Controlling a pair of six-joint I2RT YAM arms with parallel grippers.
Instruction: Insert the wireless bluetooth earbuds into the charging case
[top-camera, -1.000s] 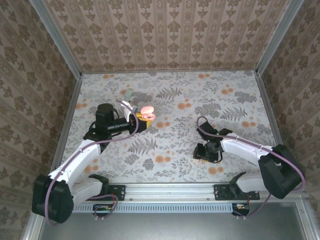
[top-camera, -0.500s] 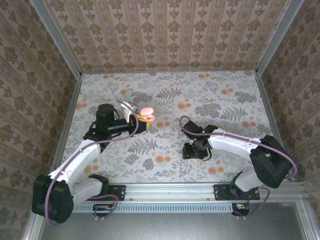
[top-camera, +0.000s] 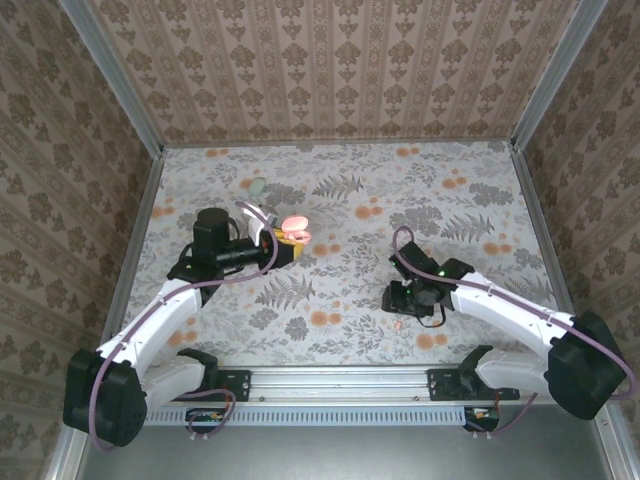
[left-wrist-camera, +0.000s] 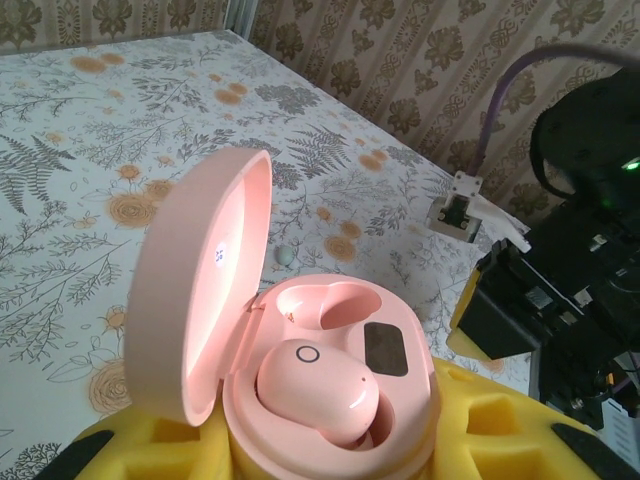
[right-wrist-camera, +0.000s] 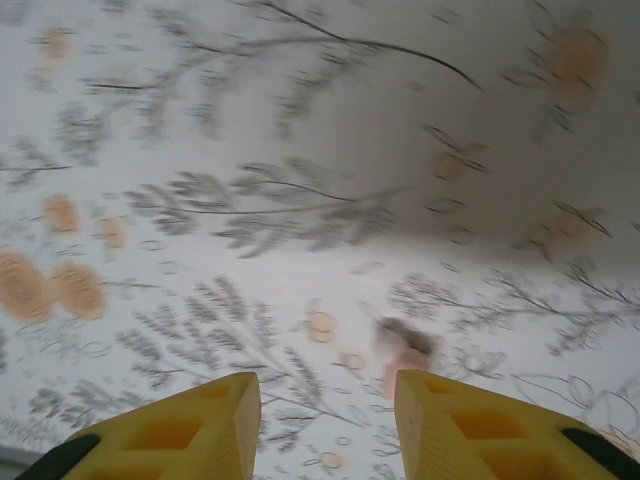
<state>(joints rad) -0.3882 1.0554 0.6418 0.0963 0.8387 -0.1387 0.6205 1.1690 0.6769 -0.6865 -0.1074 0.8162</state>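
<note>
My left gripper (top-camera: 278, 243) is shut on the pink charging case (top-camera: 293, 228), held well above the table with its lid (left-wrist-camera: 205, 300) standing open. One pink earbud (left-wrist-camera: 318, 388) sits in the near socket of the case (left-wrist-camera: 400, 400); the far socket (left-wrist-camera: 325, 300) is bare. A second pink earbud (top-camera: 397, 325) lies on the table just in front of my right gripper (top-camera: 403, 302). In the right wrist view this earbud (right-wrist-camera: 405, 362) is blurred, close to the right fingertip (right-wrist-camera: 440, 395). The right gripper (right-wrist-camera: 325, 400) is open with nothing between its fingers.
A pale green case (top-camera: 258, 186) lies at the back left of the flower-printed table (top-camera: 340, 330). A tiny pale greenish piece (left-wrist-camera: 285, 256) rests on the table beyond the pink case. The right arm (left-wrist-camera: 570, 290) shows close to the held case. Patterned walls enclose the table.
The right gripper swung left towards the middle, then came back right, and now hangs by the pink earbud on the table. The left arm and case have stayed still.
</note>
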